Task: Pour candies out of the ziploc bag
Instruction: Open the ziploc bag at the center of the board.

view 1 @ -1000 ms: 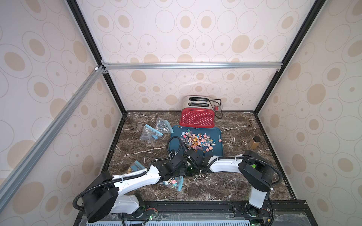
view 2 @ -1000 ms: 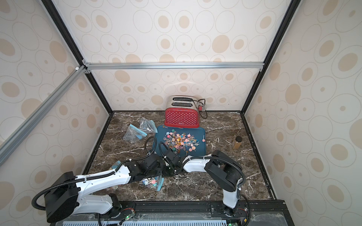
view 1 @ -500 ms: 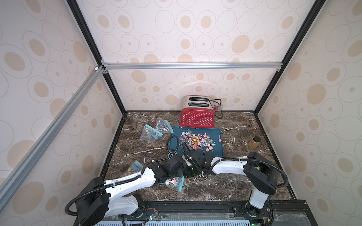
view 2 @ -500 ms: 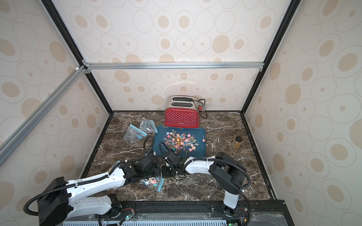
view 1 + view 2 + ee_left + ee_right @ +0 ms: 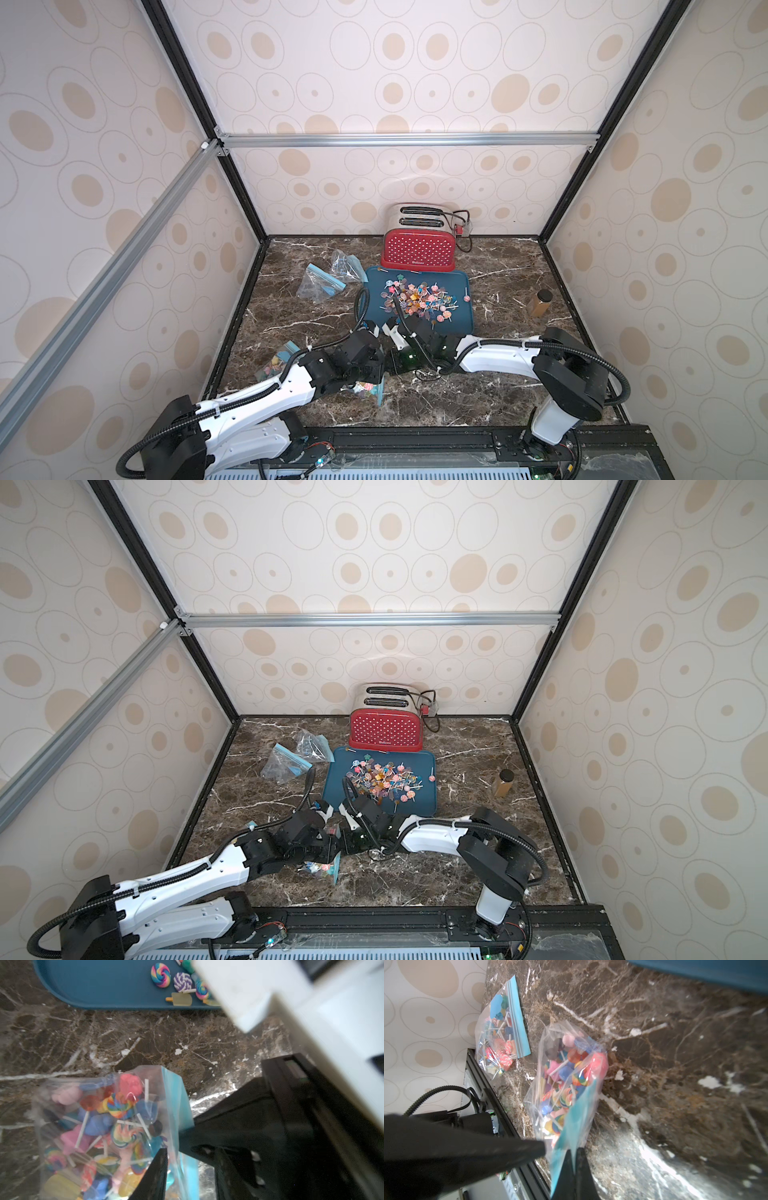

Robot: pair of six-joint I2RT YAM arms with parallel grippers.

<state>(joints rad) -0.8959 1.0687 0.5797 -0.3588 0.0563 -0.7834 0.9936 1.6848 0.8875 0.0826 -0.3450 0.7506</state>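
Note:
The ziploc bag [image 5: 566, 1076] is clear with a blue zip strip and is full of candies [image 5: 116, 1105], lollipops on white sticks. It sits near the table's front in both top views [image 5: 368, 388] [image 5: 322, 868]. My right gripper [image 5: 575, 1159] is shut on the blue strip at the bag's mouth. My left gripper [image 5: 180, 1159] is open, its fingers standing on either side of the same strip without pinching it. In the top views both grippers [image 5: 376, 370] [image 5: 392, 365] meet over the bag, which they partly hide. More candies [image 5: 417, 301] lie piled on the blue tray [image 5: 457, 328].
Behind the tray stands a red toaster [image 5: 417, 249]. Two empty bags [image 5: 318, 284] [image 5: 347, 264] lie at the back left. Another filled bag [image 5: 502, 1030] lies by the left wall [image 5: 276, 361]. A small amber jar [image 5: 539, 302] stands at the right.
My left gripper's jaws have opened and let go of the bag's strip. The right gripper has kept its hold. The left arm has shifted a little.

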